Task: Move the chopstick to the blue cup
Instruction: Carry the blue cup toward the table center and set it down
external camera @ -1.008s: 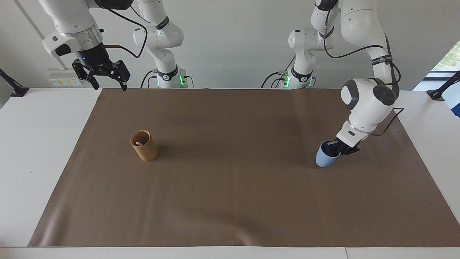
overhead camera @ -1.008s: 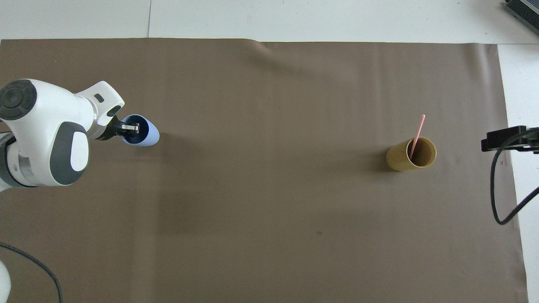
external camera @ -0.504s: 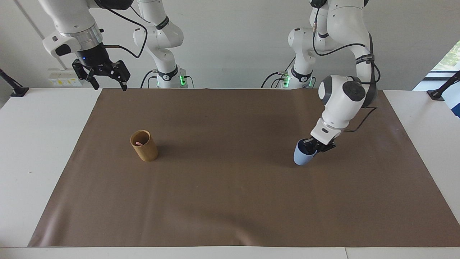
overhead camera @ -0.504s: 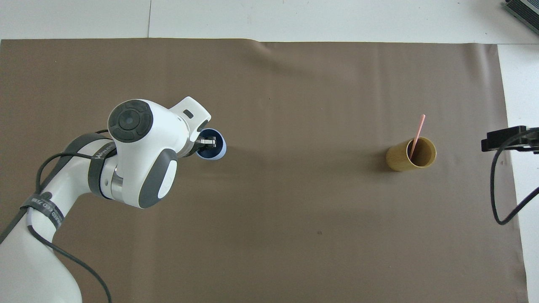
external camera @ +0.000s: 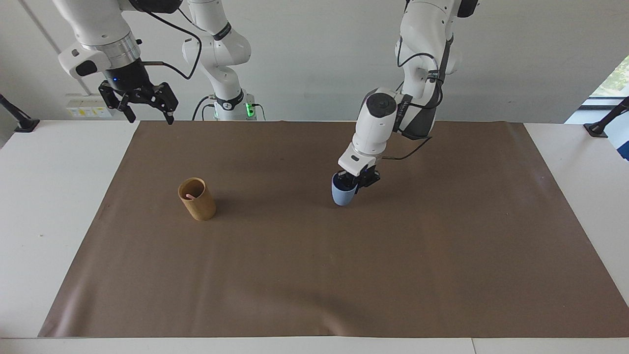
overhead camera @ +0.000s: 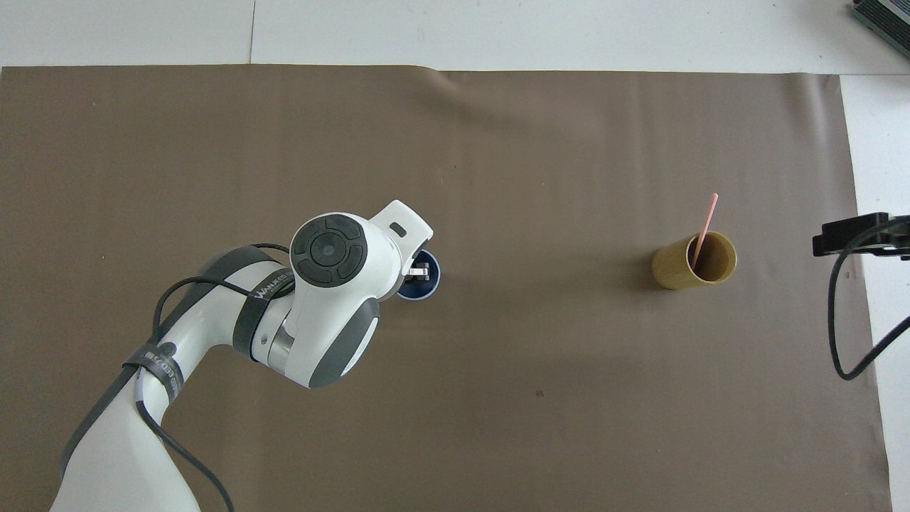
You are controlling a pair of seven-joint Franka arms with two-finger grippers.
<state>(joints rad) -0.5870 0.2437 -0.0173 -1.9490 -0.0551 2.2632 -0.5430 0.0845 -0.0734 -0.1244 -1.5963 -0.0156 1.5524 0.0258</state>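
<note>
Carrying the blue cup toward the chopstick holder

Gripping the blue cup (external camera: 343, 195) by its rim, the left gripper (external camera: 355, 183) has one finger inside the mouth and the other outside, clamped on the wall. The cup sits near the middle of the brown mat (external camera: 314, 275); whether its base rests on the mat or hangs just above it cannot be told. It looks slightly tilted in the facing view. A single pale pink chopstick (overhead camera: 704, 226) stands in the tan bamboo cup (overhead camera: 693, 260), toward the right arm's end of the table and well apart from the blue cup, its tip leaning out past the rim.

The step in hand is judged to be bringing the blue cup closer to the bamboo cup so that the transfer is short. To do it well, the left arm should keep the cup level (a rim pinch lets a tapered cup swing), set it down upright near the middle of the mat, still well apart from the bamboo cup, and let go only once the rounded base is settled.

The right gripper (external camera: 146, 104) waits, fingers spread, high over the table edge at its own end, holding nothing. It needs clear room above the stick, so the left arm should leave that approach free.
</note>
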